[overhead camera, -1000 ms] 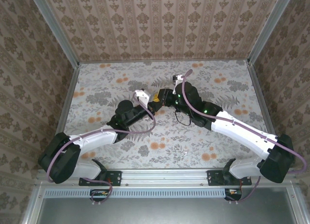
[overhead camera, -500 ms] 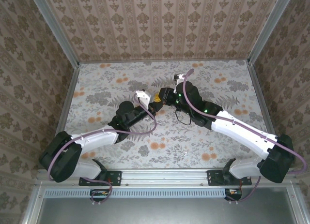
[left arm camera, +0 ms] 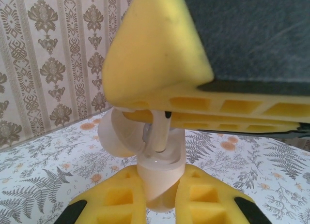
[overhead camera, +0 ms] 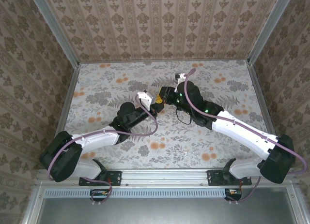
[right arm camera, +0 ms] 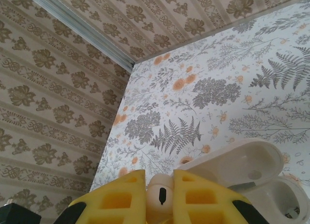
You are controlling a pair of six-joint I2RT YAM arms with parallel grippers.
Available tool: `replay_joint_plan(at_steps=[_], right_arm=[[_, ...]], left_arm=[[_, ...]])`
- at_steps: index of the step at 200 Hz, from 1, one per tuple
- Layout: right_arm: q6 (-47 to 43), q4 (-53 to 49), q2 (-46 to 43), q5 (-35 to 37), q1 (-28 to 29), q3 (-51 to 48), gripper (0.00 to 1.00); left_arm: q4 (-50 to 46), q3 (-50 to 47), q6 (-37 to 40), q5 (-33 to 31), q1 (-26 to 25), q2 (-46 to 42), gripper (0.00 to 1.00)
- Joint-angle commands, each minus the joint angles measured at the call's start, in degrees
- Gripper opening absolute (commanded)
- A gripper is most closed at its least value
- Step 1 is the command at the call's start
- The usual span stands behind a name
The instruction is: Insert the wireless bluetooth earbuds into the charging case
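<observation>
Charging case [left arm camera: 160, 173]: clamped in the left gripper [left arm camera: 160, 204], whose yellow fingers are closed tight on the base. The base stands upright, long axis vertical and mouth up, with the lid [left arm camera: 118, 137] hinged open to the left (left wrist view).

Earbud [right arm camera: 160, 195]: pinched by its rounded head in the right gripper [right arm camera: 159, 179], jaws nearly closed.

Left wrist view adds the stem [left arm camera: 161, 132], pointing straight down into the case mouth; how deep it sits cannot be told.

Right wrist view adds the case interior: lid and base side by side, a well in each, contents of the base well unclear.

Top external view: both grippers meet tip to tip over the middle of the floral table [overhead camera: 218, 83].
</observation>
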Motion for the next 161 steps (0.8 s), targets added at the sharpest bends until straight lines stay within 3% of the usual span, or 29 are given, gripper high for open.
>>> replay_joint_plan(at_steps=[1, 161], right_arm=[[-1.0, -0.5, -1.2, 2.5, -0.4, -0.8, 0.11], [2.6, -4.7, 0.6, -0.2, -0.3, 0.2, 0.11]], left_arm=[[2.8, -0.1, 1.3, -0.9, -0.4, 0.0, 0.0], [3.1, -0.4, 2.0, -2.6, -0.8, -0.5, 0.0]])
